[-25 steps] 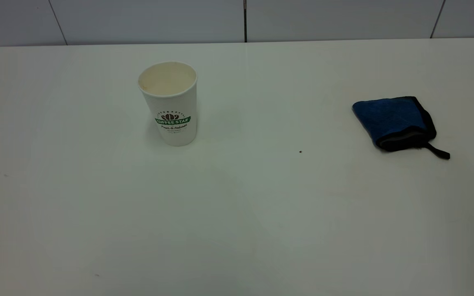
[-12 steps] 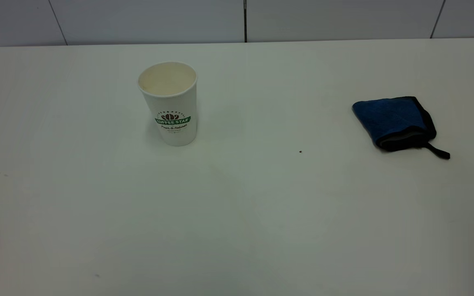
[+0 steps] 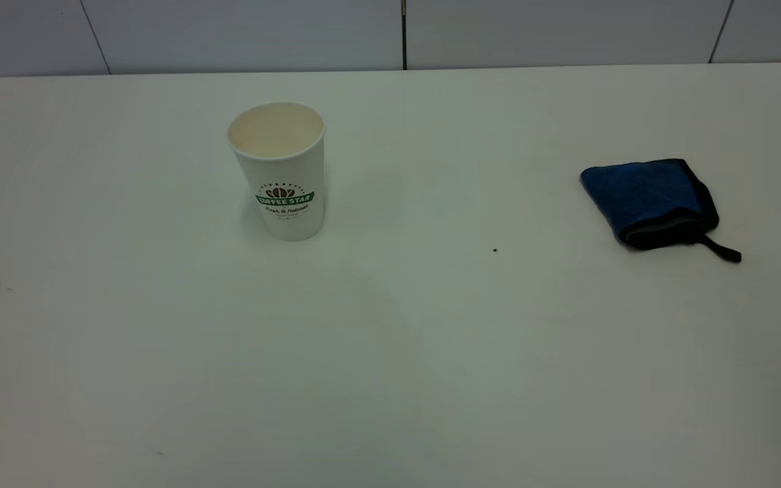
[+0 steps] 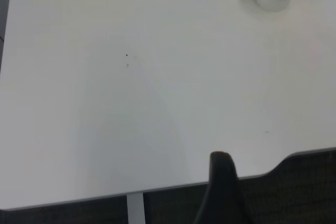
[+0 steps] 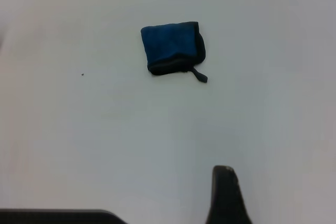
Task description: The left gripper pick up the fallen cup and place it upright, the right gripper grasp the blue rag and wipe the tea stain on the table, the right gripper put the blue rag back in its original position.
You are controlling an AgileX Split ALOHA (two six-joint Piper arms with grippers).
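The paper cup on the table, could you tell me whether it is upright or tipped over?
Upright. The cup stands on its base on the table, open mouth facing up, logo reading level.

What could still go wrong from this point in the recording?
Little seems left to do: the cup stands upright, the blue rag lies folded at the table's right, and no amber stain shows. The risks are small. The cup looks empty and light, so any arm passing near it could tip it again. The rag's loop trails loose and might snag a claw. Faint residue may remain near the cup, though that cannot be told here.
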